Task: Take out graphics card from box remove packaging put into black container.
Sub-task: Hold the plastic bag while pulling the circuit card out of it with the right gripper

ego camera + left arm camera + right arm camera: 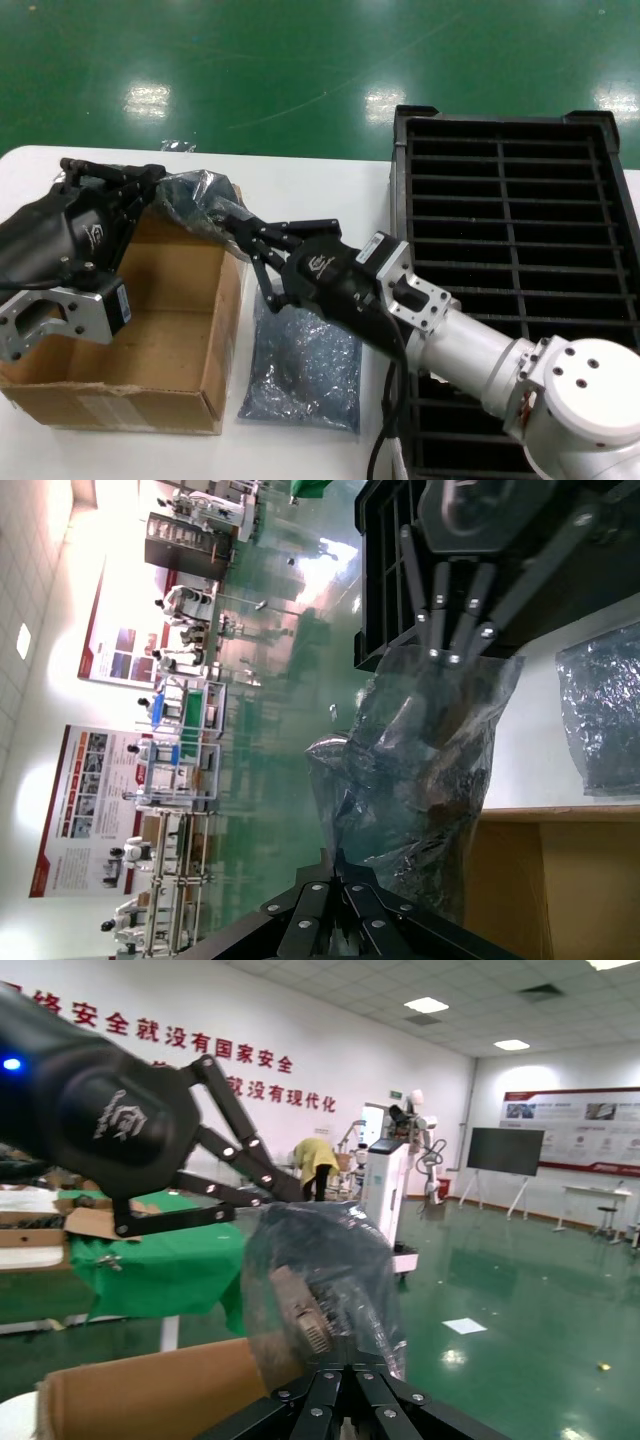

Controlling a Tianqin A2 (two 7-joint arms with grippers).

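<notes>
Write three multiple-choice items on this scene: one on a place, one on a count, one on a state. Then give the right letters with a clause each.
1. Where does the loose empty bag lie?
A. inside the box
B. on the table between the box and the black container
C. in a slot of the container

2. How many tools grip the wrapped graphics card?
A. none
B. one
C. two

3. What state is the card in?
A. bare on the table
B. wrapped in the packaging, held above the box
C. slotted in the container

Key: 1 B, it lies flat on the white top beside the box wall. 2 C, the left tool and right tool pinch opposite ends. 3 B, crinkly plastic covers it in both wrist views.
</notes>
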